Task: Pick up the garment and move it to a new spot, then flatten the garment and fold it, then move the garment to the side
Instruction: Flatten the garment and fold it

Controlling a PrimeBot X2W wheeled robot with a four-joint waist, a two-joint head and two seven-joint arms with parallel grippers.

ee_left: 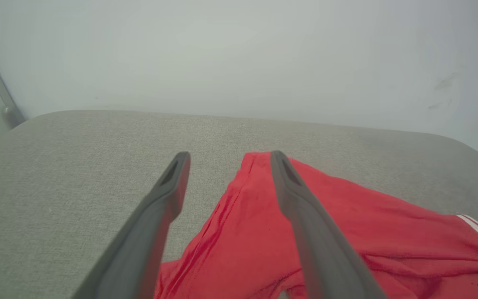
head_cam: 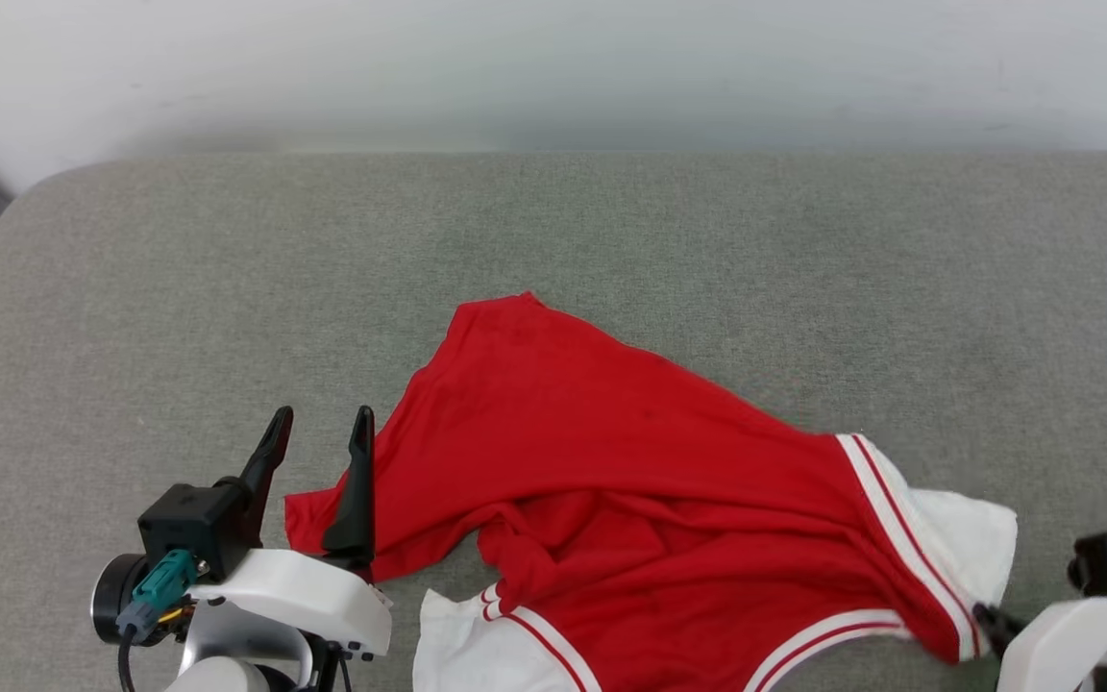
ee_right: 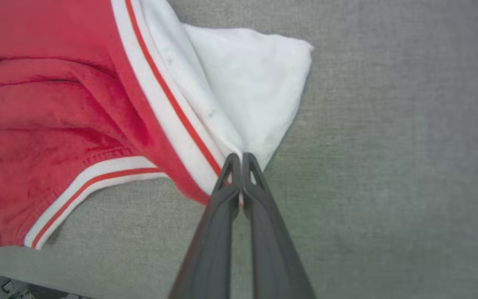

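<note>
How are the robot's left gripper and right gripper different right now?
The left gripper has its jaws wide apart; the right gripper has its jaws pressed shut. The left gripper holds nothing, by the red edge of the garment; the right gripper pinches the garment at its white sleeve, beside the striped trim. Both have two long dark fingers and are close to the garment.

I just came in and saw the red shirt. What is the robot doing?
The robot is working on a crumpled shirt lying on a gray surface. Its right gripper is shut on the shirt's edge, by a white sleeve. Its left gripper is open at the shirt's other side and holds nothing. The shirt is not yet flat or folded.
</note>
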